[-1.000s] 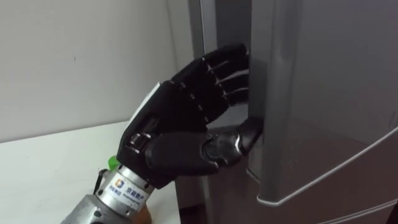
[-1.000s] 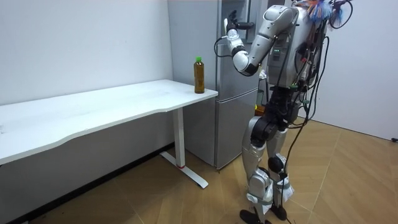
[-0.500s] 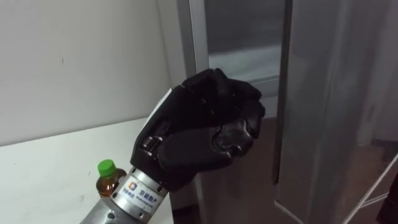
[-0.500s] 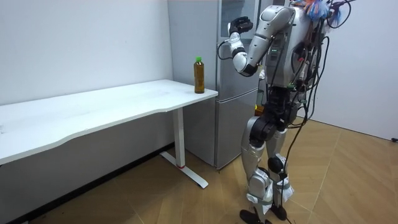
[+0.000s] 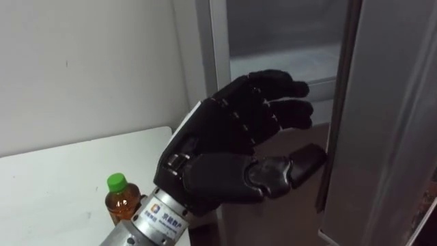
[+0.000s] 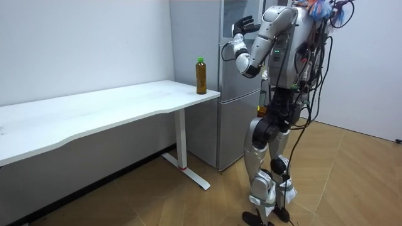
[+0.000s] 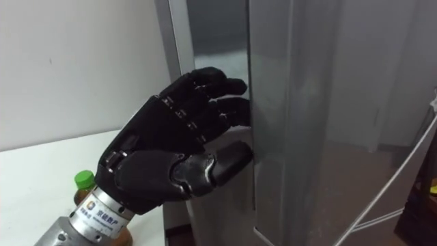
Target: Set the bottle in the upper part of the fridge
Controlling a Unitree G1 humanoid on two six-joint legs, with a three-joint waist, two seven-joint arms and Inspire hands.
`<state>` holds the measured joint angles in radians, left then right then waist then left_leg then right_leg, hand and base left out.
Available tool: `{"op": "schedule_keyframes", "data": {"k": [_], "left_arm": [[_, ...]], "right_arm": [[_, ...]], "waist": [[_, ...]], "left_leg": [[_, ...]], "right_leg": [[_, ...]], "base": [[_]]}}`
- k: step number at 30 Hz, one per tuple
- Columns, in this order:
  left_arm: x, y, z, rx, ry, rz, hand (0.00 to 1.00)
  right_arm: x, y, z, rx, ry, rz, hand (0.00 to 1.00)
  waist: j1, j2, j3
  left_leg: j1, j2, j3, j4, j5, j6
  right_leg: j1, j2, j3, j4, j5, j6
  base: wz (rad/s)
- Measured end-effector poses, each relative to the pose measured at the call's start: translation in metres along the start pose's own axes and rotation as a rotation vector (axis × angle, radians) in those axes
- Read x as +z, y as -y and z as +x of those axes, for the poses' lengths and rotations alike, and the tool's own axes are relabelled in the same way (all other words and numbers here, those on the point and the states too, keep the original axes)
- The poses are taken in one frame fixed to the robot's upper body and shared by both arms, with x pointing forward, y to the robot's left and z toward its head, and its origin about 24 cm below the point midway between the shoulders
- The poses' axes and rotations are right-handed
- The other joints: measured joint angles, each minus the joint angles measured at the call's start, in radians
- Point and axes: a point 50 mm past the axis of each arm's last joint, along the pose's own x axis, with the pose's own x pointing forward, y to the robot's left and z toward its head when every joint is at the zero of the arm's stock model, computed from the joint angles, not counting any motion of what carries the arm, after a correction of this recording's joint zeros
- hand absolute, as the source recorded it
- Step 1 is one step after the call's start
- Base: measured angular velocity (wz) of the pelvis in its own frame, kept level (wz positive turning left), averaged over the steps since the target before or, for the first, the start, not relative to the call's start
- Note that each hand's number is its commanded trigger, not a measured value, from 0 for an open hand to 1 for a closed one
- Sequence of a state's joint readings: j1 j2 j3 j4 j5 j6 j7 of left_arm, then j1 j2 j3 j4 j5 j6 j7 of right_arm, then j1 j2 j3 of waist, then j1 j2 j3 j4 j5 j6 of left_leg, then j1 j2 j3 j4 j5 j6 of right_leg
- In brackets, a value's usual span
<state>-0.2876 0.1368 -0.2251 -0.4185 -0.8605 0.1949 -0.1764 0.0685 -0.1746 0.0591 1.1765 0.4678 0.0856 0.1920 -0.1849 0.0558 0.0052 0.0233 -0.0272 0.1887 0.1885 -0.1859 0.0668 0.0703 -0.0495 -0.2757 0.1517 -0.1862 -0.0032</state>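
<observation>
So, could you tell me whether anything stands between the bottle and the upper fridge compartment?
Yes: the upper fridge door is only partly open, and the left hand, fingers open, is raised in the gap at its edge. The bottle stands untouched on the table.

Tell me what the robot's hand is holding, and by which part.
Nothing. The left hand is open beside the fridge door, and the bottle stands on the table.

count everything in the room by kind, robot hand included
bottle: 1
table: 1
fridge: 1
left robot hand, open by the fridge door: 1
total: 4
</observation>
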Motion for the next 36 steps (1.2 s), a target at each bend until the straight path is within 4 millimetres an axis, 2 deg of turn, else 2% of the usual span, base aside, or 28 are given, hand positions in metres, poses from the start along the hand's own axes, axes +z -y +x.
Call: {"op": "schedule_keyframes", "data": {"k": [1, 3, 9, 11, 15, 18, 24, 26, 29, 36], "left_arm": [[-0.001, 0.002, 0.0, -0.011, -0.006, -0.003, 0.13], [-0.004, 0.003, 0.001, -0.025, -0.015, -0.009, 0.0], [-0.011, 0.01, 0.002, -0.071, -0.039, -0.029, 0.0], [-0.014, 0.013, 0.003, -0.088, -0.047, -0.039, 0.0], [-0.015, 0.015, 0.003, -0.101, -0.055, -0.043, 0.0], [-0.018, 0.017, 0.003, -0.114, -0.068, -0.049, 0.0], [-0.021, 0.021, 0.003, -0.155, -0.077, -0.056, 0.0], [-0.021, 0.022, 0.003, -0.173, -0.078, -0.058, 0.0], [-0.021, 0.023, 0.003, -0.186, -0.079, -0.059, 0.0], [-0.023, 0.026, 0.004, -0.211, -0.083, -0.071, 0.0]], "right_arm": [[0.0, 0.0, 0.0, 0.002, 0.0, 0.0, 0.0], [0.0, 0.0, 0.0, 0.005, 0.0, -0.001, 0.0], [0.001, 0.0, 0.0, 0.007, 0.0, -0.004, 0.0], [0.002, 0.001, 0.0, 0.006, 0.0, -0.011, 0.0], [0.003, 0.0, 0.0, 0.008, -0.002, -0.019, 0.0], [0.004, -0.001, 0.001, 0.011, -0.001, -0.025, 0.0], [0.005, -0.001, 0.001, 0.011, 0.005, -0.016, 0.0], [0.006, -0.002, 0.001, 0.014, 0.012, -0.007, 0.0], [0.007, -0.002, 0.001, 0.015, 0.016, 0.005, 0.0], [0.004, 0.003, 0.0, -0.001, 0.011, 0.034, 0.0]], "waist": [[0.0, 0.0, -0.0003], [0.0, 0.0, -0.0002], [-0.002, 0.003, -0.0018], [-0.003, 0.01, -0.0067], [-0.014, 0.015, -0.0098], [-0.026, 0.014, -0.0095], [-0.034, 0.016, -0.0066], [-0.043, 0.021, -0.0007], [-0.06, 0.026, 0.0027], [-0.065, 0.032, -0.0006]], "left_leg": [[0.001, 0.0, 0.0, 0.0, 0.0, 0.0], [0.003, 0.0, 0.0, 0.0, 0.0, 0.0], [0.002, 0.002, 0.006, -0.002, 0.0, 0.0], [0.002, 0.004, 0.017, -0.013, 0.0, 0.0], [0.005, 0.007, 0.031, -0.017, 0.0, 0.0], [0.006, 0.008, 0.044, -0.016, 0.0, -0.001], [0.026, 0.014, 0.096, -0.02, 0.0, -0.001], [0.028, 0.015, 0.111, -0.02, 0.0, -0.001], [0.028, 0.016, 0.111, -0.023, 0.0, -0.001], [0.037, 0.022, 0.121, -0.024, -0.007, -0.012]], "right_leg": [[0.001, 0.0, 0.0, 0.0, 0.0, 0.0], [0.003, 0.0, 0.001, 0.001, 0.0, 0.0], [-0.005, 0.003, 0.013, 0.004, 0.0, 0.0], [-0.013, 0.005, 0.021, 0.006, 0.001, -0.001], [-0.017, 0.007, 0.03, 0.006, 0.003, -0.003], [-0.016, 0.008, 0.036, 0.001, 0.003, -0.004], [-0.015, 0.011, 0.082, 0.0, 0.004, -0.005], [-0.017, 0.012, 0.087, 0.0, 0.004, -0.005], [-0.02, 0.014, 0.089, 0.0, 0.004, -0.006], [-0.019, 0.021, 0.112, -0.002, 0.003, -0.01]], "base": [[0.0], [0.0], [-0.03], [-0.1], [-0.11], [-0.06], [-0.23], [-0.1], [0.0], [-0.1]]}}
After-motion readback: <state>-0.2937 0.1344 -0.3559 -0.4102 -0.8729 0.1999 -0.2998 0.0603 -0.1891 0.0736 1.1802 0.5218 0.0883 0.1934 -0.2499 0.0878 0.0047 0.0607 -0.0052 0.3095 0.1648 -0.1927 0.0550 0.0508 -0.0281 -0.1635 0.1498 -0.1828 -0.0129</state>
